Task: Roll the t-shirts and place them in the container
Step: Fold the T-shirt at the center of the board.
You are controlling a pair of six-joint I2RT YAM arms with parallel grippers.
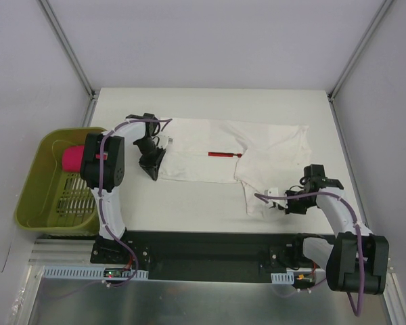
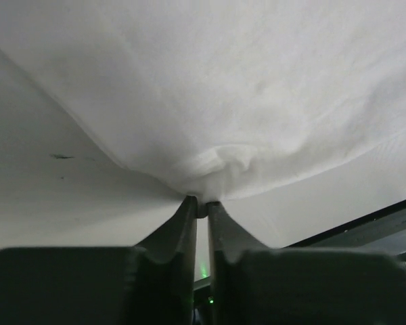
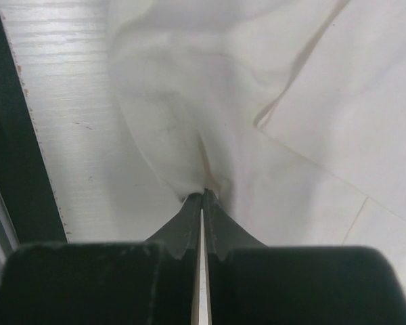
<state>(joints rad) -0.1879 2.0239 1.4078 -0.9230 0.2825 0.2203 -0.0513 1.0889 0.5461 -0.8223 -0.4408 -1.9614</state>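
The bench (image 1: 189, 203) is pale and carries one white t-shirt (image 1: 196, 159), which lies spread out flat and wide from side to side in its middle. The right part of the t-shirt is creased, and a flap of it reaches toward the near edge of the bench.

Left of the t-shirt, well apart from it, a yellow-green basket (image 1: 37, 172) stands at the side of the bench.

The left arm (image 1: 108, 196) bends over to the left edge of the t-shirt. The left jaws are clenched on a small bunch of the white cloth (image 2: 257, 101), and from this pinch the cloth lies low and nearly flat on the bench.

The right arm (image 1: 338, 210) reaches to the near right corner of the t-shirt. The right jaws are pressed together on a fold of the cloth (image 3: 189, 101), which lies low on the bench with soft wrinkles that run away from the pinch.

A pink thing (image 1: 71, 159) lies inside the basket, on the side nearer to the t-shirt. A thin red strip (image 1: 223, 154) shows near the middle of the t-shirt.
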